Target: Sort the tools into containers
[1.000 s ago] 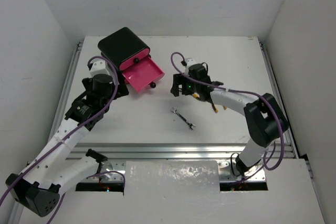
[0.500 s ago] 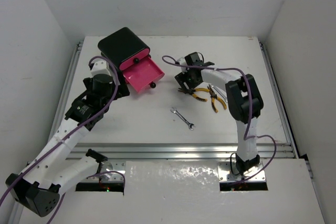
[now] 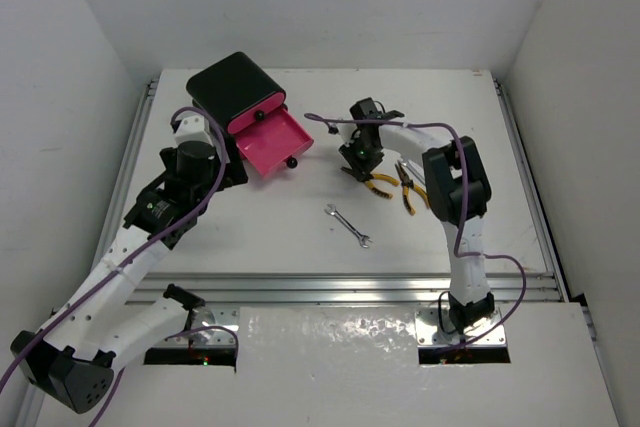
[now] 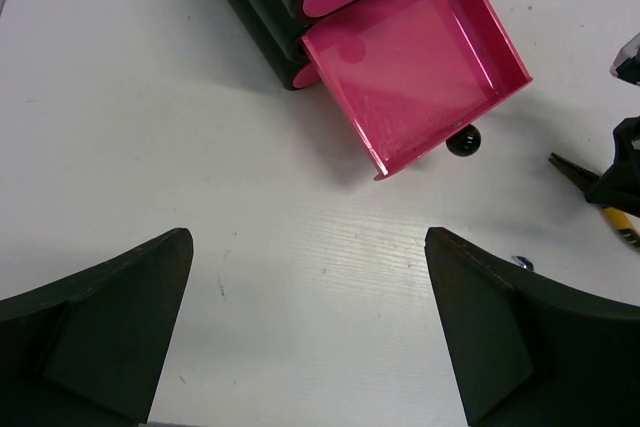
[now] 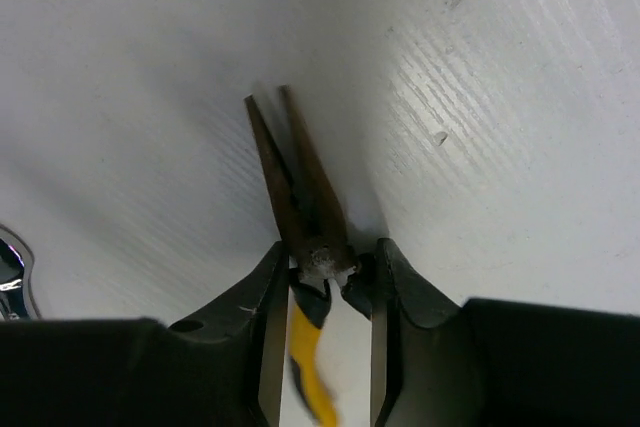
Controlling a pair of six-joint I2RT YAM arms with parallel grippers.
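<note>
The black box (image 3: 236,87) has one pink drawer (image 4: 410,67) pulled out, and only its bare pink floor shows. The left gripper (image 4: 308,247) hangs in front of the box, fingers spread wide. Right of the box, the right gripper (image 5: 322,262) pinches yellow pliers (image 5: 298,197) at their joint. A silver wrench (image 3: 349,226) lies farther off.

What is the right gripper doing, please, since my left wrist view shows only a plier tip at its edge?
Observer: The right wrist view shows the right gripper closed on the pliers at their pivot.
Operator: Thank you. Are other tools still out on the table?
Observer: In the top view, a second pair of pliers lies just right of those.
Operator: Is there anything else?
Observer: A wrench lies by itself, apart from both pairs.
</note>
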